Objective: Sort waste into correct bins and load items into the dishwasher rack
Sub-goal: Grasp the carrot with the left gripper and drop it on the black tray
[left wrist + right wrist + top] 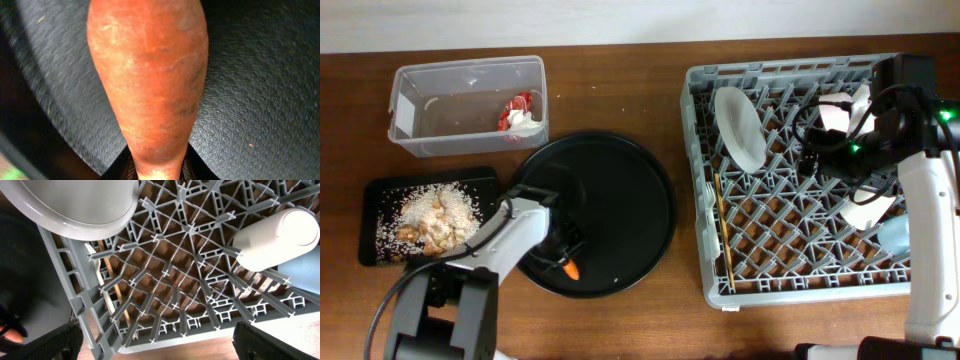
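While left gripper (564,261) pinches carrot (150,90) over round tray (630,190), right gripper (160,342) gapes; rack (165,272) beneath.

A: What sits on the left of the tabletop (620,80)?

B: 2 bins: a clear tub (468,140) holding the red-and-white wrapper (521,113), and nearer the robot a black tray (375,225) with rice (435,218).

A: And the carrot (572,269)?

B: At the tip of the left gripper (566,261), over the round black tray (620,200) (near its front edge). The grey rack (800,200) on the right carries a plate (740,125) and chopsticks (722,230).
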Controlling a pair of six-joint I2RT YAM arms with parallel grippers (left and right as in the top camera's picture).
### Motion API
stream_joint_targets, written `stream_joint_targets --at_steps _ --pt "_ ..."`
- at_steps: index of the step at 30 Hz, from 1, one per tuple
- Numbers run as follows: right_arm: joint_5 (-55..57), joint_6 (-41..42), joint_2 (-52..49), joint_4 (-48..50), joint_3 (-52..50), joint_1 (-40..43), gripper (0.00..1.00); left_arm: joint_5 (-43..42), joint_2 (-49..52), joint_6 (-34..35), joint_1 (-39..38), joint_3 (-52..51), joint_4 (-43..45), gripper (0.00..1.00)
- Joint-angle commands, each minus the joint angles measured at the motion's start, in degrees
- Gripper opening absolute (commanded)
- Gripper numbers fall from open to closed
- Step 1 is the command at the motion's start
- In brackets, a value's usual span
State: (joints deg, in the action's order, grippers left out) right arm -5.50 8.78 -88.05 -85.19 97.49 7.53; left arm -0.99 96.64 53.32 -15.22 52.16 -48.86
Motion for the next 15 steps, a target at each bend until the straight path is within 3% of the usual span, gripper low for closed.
stream_joint_targets --at_steps 1,4,7,10,15 --pt "-0.26 -0.39 0.59 0.02 0.00 0.37 0.99 4.07 -4.31 -10.88 6.12 4.85 -0.83 0.02" --pt "-0.26 -0.39 0.59 0.04 0.00 0.37 0.99 11.26 -13.20 -14.49 13.00 8.66 -3.34 0.02" --pt "-0.28 -0.39 0.59 0.04 0.00 0.37 0.99 17.29 -19.02 -14.60 25.09 9.22 -1.70 0.01" --pt "-0.28 -0.39 0.59 0.04 0.00 0.37 0.99 13.90 -13.44 -14.58 37.33 9.20 0.79 0.02" --pt "-0.28 -0.39 0.59 -0.11 0.00 0.37 0.99 9.77 -1.25 -14.14 41.40 9.20 5.29 0.03"
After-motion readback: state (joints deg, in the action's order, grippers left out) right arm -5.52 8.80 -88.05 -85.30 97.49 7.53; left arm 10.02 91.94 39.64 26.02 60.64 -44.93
